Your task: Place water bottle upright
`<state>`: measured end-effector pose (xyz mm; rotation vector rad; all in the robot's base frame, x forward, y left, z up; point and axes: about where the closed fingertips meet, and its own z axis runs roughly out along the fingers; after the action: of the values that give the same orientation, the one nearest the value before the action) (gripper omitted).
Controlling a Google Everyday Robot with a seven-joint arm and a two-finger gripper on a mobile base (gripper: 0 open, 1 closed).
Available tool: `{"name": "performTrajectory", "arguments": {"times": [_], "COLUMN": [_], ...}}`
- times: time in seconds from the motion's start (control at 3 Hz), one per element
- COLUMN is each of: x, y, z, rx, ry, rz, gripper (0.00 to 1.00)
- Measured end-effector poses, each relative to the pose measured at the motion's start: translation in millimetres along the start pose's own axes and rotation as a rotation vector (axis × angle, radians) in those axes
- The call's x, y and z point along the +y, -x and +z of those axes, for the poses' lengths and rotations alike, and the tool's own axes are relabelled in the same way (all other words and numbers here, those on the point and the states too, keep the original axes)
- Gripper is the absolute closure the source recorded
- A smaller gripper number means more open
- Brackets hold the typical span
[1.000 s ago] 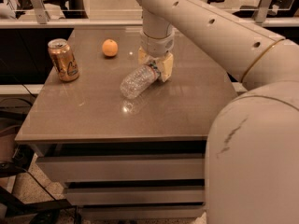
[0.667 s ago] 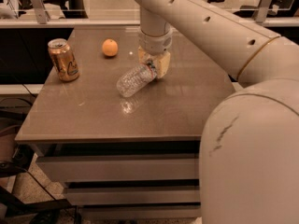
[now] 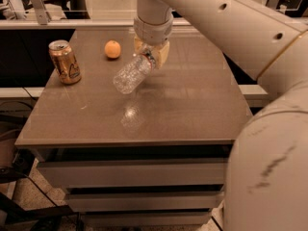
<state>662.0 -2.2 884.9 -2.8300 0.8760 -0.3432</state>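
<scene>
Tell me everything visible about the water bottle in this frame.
The water bottle is clear, ribbed plastic. It is tilted, not upright: neck end up and to the right, base down and to the left. The hand is closed on its neck end, above the rear middle of the table. The base looks clear of the tabletop, with a faint reflection beneath. The cap is hidden by the hand.

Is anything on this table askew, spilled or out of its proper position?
Yes. The water bottle is askew: it hangs tilted, base pointing down-left, its neck end clamped in the gripper above the back half of the table. The gold can stands upright at the left and the orange lies apart from it. Nothing looks spilled.
</scene>
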Motion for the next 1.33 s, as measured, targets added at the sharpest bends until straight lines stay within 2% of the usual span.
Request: {"name": "performTrajectory", "arguments": {"times": [0.67,1.0,1.33], "x": [-1,7,10], "y": [3,10,23], "z": [1,-7,-13], "rx": [0.011,0.041,0.076], "ry": [0.008,-0.022,-0.064], "rz": [-0.045,-0.15,-0.353], "gripper": [1.0,1.0,1.0]}}
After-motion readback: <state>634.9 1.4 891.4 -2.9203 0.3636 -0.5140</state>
